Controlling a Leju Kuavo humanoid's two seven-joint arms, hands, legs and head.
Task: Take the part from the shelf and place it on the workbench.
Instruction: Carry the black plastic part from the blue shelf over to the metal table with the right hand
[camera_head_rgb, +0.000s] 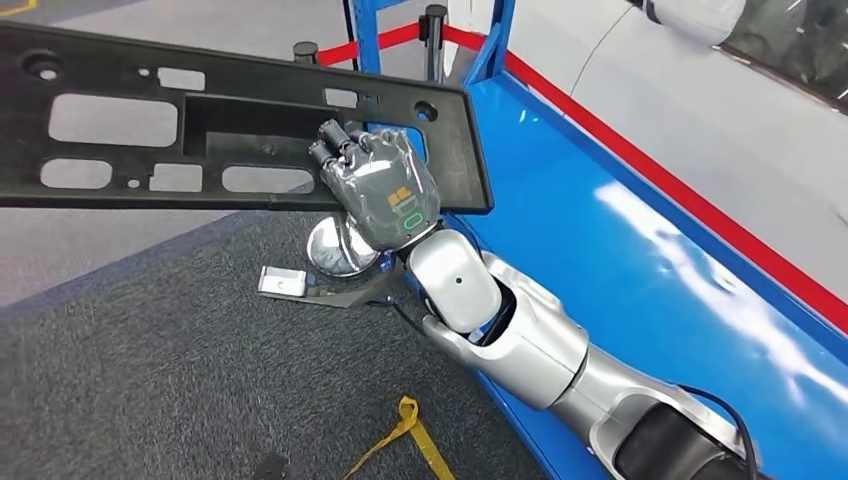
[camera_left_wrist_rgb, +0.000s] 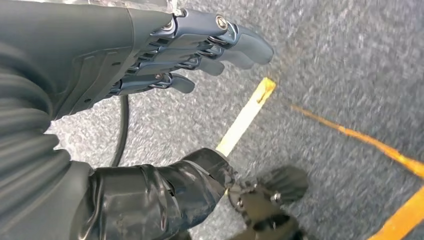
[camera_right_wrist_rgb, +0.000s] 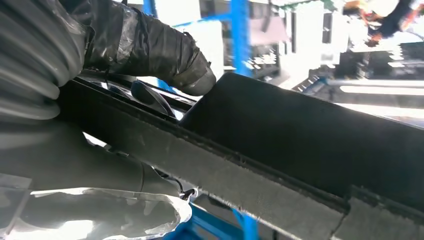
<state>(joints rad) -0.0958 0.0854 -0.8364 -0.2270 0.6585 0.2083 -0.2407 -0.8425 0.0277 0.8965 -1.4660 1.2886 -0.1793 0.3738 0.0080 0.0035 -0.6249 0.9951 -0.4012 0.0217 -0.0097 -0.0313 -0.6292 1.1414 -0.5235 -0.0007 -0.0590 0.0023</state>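
A long flat black plastic part (camera_head_rgb: 200, 130) with several cut-out slots stretches across the upper left of the head view, held level in the air. My right hand (camera_head_rgb: 378, 185) grips its right end, fingers over the top face near a rectangular recess. In the right wrist view the thumb (camera_right_wrist_rgb: 150, 47) presses on the part's dark edge (camera_right_wrist_rgb: 280, 150), with the rest of the right hand (camera_right_wrist_rgb: 75, 165) underneath. My left hand (camera_left_wrist_rgb: 165, 55) hangs over the grey floor, fingers straight and close together, holding nothing.
A glossy blue surface (camera_head_rgb: 640, 300) with a red border (camera_head_rgb: 700, 205) runs along the right. Blue frame posts (camera_head_rgb: 365, 35) stand behind it. Dark grey carpet (camera_head_rgb: 150, 380) lies below the part, with a yellow strap (camera_head_rgb: 405, 430) and yellow floor lines (camera_left_wrist_rgb: 245, 117).
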